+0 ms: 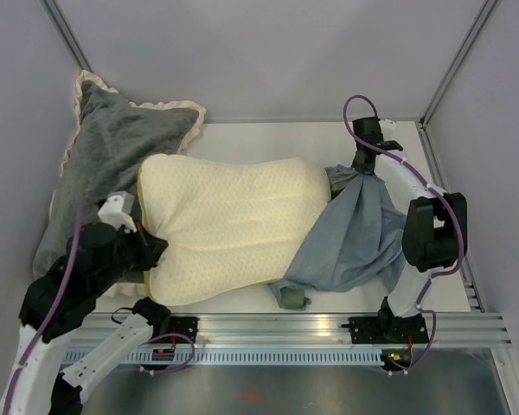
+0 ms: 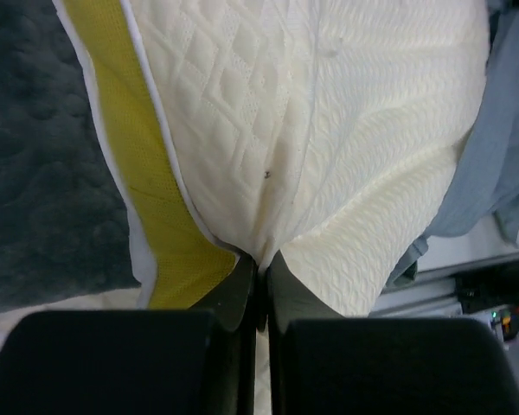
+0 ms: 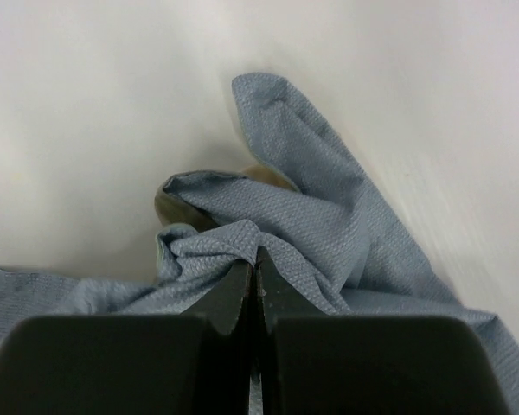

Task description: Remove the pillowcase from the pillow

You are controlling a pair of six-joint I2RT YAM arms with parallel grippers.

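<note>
The cream-white quilted pillow [image 1: 229, 225] lies across the middle of the table; its yellow-green edge band [image 2: 147, 199] shows in the left wrist view. My left gripper [image 1: 147, 246] is shut on the pillow's left end [image 2: 259, 259]. The grey-blue pillowcase [image 1: 355, 233] still covers the pillow's right end and bunches to the right. My right gripper [image 1: 363, 164] is shut on a pinch of the pillowcase [image 3: 256, 252] at its far right corner. A sage-green corner of the case [image 1: 292, 298] lies near the front rail.
A dark grey plush pillow with a cream ruffle [image 1: 99, 164] lies at the back left, partly under the cream pillow. White enclosure walls stand behind and to both sides. The metal rail [image 1: 277, 333] runs along the near edge.
</note>
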